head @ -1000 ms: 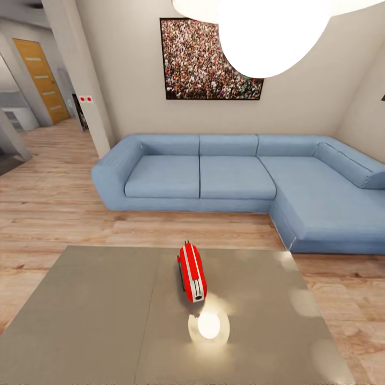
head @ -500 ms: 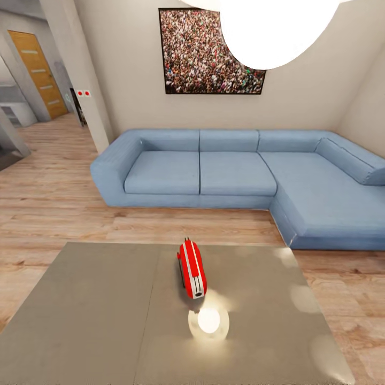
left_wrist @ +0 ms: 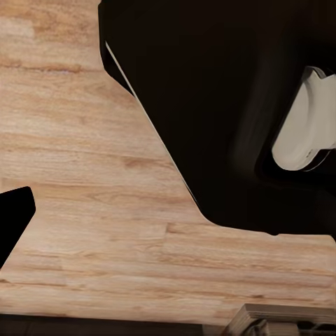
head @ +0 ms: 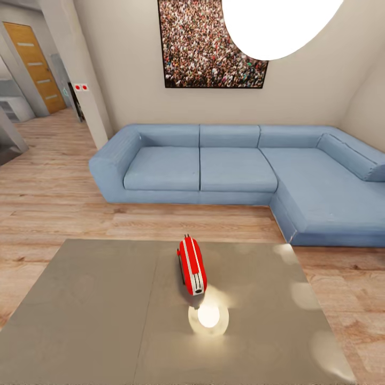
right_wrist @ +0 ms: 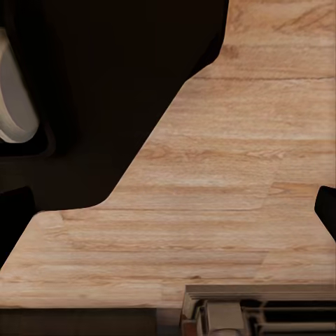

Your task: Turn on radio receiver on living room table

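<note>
The radio receiver (head: pixel 192 266) is sitting on the table (head: pixel 96 310), standing up on its narrow edge so the white-striped side is facing up, roughly mid-table and just right of the seam line (head: pixel 147 310) that is running across the glossy top. A bright round lamp reflection (head: pixel 208 316) is glowing on the tabletop right beside its near end. Beyond the table the wood plank floor (head: pixel 53 198) is stretching out to the blue L-shaped sofa (head: pixel 240 174), with the framed crowd photo (head: pixel 211 45) hanging on the beige wall above it and a big white lamp shade (head: pixel 278 24) showing up top. Off to the left a hallway is leading to an orange door (head: pixel 35 67).

As for the grippers, the wrist views are looking down at plank floor and the robot's dark body. In the left wrist view a dark tip (left_wrist: pixel 12 224) is poking in at the edge, and in the right wrist view a dark tip (right_wrist: pixel 15 224) is doing the same, so I honestly can't tell how wide either gripper is standing or whether it's got hold of anything. No radio is turning up near them in those wrist views, so I can't place it relative to either gripper.
</note>
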Motion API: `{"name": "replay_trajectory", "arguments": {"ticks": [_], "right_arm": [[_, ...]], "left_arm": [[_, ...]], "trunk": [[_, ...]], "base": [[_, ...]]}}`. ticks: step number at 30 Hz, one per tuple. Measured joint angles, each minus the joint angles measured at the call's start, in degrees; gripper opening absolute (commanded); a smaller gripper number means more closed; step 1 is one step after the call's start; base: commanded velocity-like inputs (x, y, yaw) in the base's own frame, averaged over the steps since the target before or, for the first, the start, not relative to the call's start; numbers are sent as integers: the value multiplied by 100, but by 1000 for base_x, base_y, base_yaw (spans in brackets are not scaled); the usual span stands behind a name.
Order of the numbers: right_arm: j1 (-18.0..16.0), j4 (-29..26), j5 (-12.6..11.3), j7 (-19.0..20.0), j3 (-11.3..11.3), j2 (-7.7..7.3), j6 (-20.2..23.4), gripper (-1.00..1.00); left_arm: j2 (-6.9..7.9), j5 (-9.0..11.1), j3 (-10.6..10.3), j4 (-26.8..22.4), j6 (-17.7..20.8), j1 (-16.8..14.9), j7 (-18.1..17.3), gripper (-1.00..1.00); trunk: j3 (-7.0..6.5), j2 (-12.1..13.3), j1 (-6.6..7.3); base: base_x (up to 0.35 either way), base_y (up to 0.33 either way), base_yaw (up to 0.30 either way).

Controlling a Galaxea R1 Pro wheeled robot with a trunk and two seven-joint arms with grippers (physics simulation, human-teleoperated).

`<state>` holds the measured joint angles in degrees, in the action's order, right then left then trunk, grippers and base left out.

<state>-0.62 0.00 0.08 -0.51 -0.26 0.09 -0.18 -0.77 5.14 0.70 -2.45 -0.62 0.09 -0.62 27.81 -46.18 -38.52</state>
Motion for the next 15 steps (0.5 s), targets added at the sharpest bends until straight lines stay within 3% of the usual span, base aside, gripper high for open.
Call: {"name": "replay_trajectory", "arguments": {"ticks": [15], "right_arm": [[0, 0, -4, -2, 0, 3, -5, 100]], "left_arm": [[-4, 4, 7, -211, 0, 0, 26, 100]], "trunk": [[140, 0, 0]], "base": [[0, 0, 0]]}}
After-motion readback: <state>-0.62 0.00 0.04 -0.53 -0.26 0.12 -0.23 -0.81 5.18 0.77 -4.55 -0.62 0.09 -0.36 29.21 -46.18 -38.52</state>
